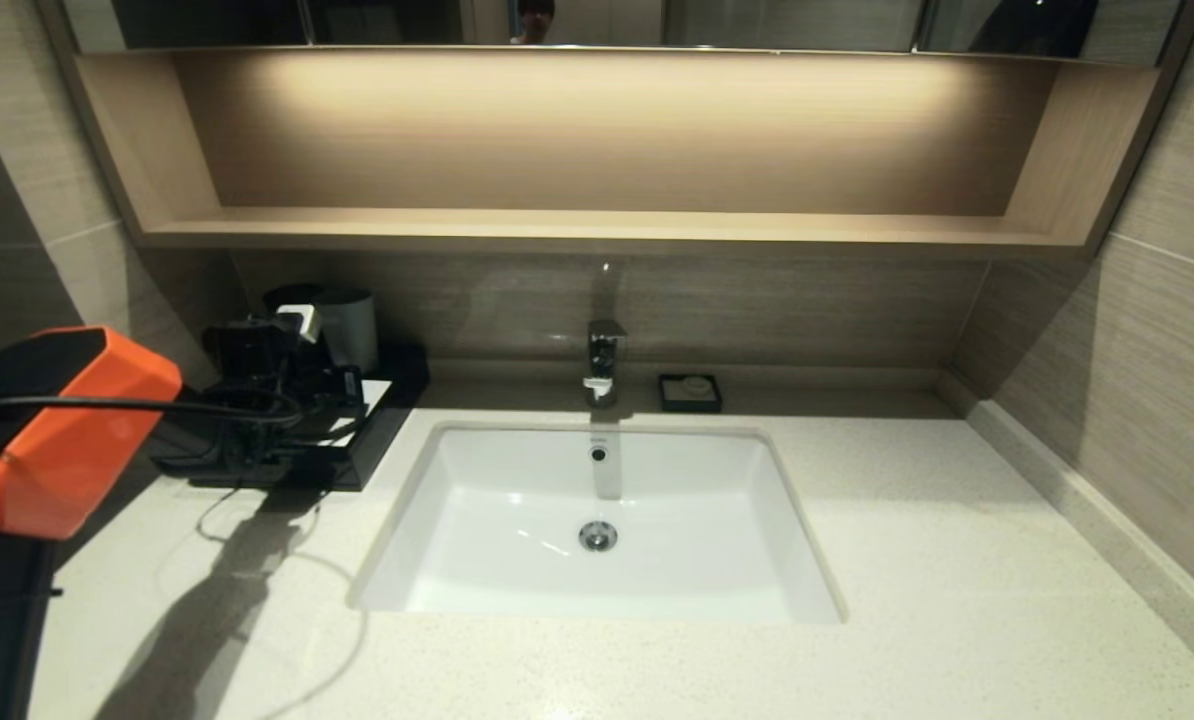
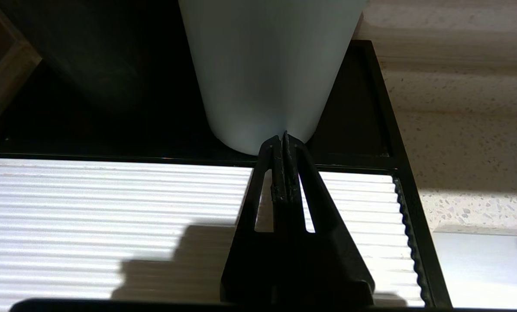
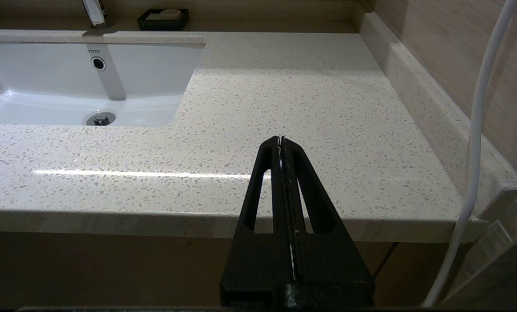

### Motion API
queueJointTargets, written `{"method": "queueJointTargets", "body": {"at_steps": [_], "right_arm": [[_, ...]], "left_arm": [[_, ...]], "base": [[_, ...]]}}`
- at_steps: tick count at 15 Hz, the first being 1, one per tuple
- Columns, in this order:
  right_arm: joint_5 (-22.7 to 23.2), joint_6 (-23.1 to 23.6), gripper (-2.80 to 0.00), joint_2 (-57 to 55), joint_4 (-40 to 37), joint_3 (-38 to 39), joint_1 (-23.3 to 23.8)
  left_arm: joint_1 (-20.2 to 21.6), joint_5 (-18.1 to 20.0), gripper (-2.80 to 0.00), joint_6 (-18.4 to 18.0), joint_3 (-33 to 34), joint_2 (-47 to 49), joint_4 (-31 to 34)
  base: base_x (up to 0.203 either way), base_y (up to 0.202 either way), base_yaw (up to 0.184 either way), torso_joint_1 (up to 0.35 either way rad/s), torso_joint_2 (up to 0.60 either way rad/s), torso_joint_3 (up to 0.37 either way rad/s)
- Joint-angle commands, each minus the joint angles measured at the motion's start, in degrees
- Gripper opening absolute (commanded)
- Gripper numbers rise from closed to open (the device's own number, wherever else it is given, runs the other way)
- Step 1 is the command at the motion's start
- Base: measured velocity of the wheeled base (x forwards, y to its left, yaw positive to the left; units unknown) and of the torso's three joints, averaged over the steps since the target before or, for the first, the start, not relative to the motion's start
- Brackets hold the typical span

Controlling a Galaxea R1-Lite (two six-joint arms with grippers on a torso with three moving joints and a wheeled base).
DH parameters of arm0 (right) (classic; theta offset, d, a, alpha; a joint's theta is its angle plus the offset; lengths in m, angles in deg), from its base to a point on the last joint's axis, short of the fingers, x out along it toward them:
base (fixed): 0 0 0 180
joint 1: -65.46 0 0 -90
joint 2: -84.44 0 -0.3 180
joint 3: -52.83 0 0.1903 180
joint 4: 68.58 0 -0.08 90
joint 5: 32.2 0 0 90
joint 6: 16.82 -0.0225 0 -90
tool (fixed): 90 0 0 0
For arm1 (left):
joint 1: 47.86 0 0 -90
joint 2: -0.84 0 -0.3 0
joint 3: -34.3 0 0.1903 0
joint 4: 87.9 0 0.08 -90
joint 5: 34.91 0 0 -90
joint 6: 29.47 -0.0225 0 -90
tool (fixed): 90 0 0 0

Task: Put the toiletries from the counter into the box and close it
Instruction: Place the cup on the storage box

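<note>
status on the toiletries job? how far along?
Looks nearly done: no packets show on the counter. In hand: the left claw, shut and empty, sits over the box and its white ribbed top, tips by the cup. Left: confirming the drawer is closed; its front is hidden. Right claw parked, shut.

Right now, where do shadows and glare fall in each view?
Head view: the shelf is lit from above, and the left arm throws a long shadow across the counter. Left wrist view: the left gripper, shut, shadows the box on its bright ribbed white panel, tips by the cup. Right wrist view: a glare streak crosses the counter ahead of the shut right gripper.
</note>
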Motion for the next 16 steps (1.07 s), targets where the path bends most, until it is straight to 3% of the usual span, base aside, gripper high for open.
{"method": "queueJointTargets", "body": {"at_steps": [1, 16], "right_arm": [[0.0, 0.0, -2.80, 0.0, 0.0, 0.1, 0.0], [0.0, 0.0, -2.80, 0.0, 0.1, 0.1, 0.0]], "left_arm": [[0.0, 0.1, -2.80, 0.0, -0.2, 0.5, -0.3], [-0.1, 0.1, -2.80, 0.0, -3.6, 2.6, -0.3]], "base": [[0.000, 0.000, 0.000, 0.000, 0.00, 0.000], [0.000, 0.000, 0.000, 0.000, 0.00, 0.000]]}}
